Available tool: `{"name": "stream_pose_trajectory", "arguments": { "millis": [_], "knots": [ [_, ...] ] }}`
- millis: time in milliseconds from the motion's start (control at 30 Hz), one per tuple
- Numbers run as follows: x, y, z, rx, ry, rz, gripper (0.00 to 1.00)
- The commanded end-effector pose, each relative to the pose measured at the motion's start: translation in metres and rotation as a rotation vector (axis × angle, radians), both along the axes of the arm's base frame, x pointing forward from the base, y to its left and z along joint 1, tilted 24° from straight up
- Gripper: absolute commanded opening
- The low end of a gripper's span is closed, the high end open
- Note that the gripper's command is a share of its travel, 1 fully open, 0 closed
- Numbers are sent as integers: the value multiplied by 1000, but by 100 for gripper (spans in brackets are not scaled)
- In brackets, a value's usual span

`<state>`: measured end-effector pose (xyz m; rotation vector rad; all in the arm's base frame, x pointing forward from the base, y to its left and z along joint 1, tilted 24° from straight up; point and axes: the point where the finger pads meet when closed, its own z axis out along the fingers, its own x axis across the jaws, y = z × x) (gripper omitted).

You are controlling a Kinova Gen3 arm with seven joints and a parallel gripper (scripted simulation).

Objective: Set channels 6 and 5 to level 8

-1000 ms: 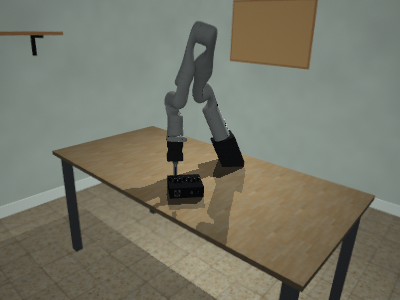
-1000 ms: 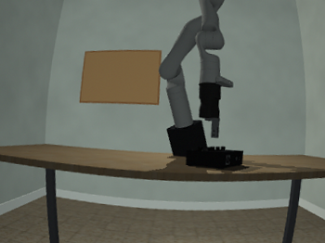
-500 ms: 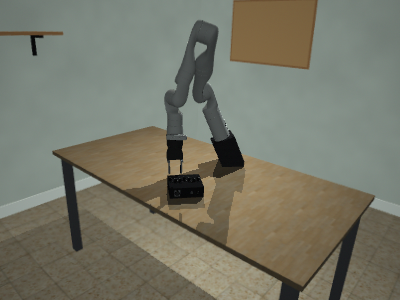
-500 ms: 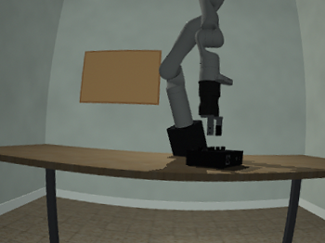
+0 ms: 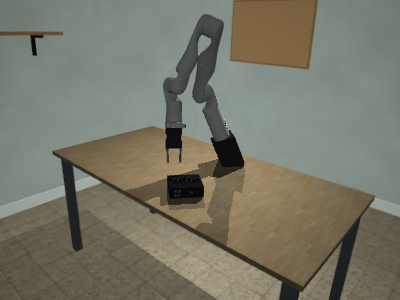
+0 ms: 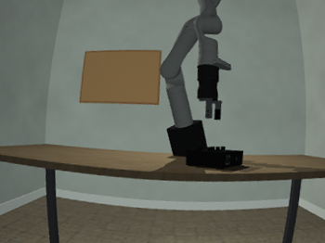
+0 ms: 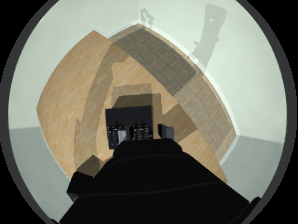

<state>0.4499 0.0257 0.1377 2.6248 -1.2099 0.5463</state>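
Note:
The lighting desk [image 5: 185, 186] is a small black box that stands on the wooden table near its front edge, with a row of small fader caps along its top. It also shows in the exterior view [image 6: 215, 157] and in the wrist view [image 7: 133, 127]. My gripper [image 5: 173, 158] is open and empty. It hangs well above the desk, apart from it, with its fingers pointing down; in the exterior view [image 6: 213, 113] a clear gap lies between fingertips and desk. The fader levels are too small to read.
The arm's black base [image 5: 227, 148] stands on the table just behind the desk. A cork board [image 5: 274, 31] hangs on the back wall and a shelf [image 5: 30, 35] at the far left.

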Motion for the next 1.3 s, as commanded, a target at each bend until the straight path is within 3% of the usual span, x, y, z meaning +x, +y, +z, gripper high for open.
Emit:
{"name": "stream_pose_trajectory", "arguments": {
  "millis": [0,1267],
  "knots": [
    [-2,14,10,6,0,18,100],
    [-4,16,16,6,0,18,100]
  ]
}}
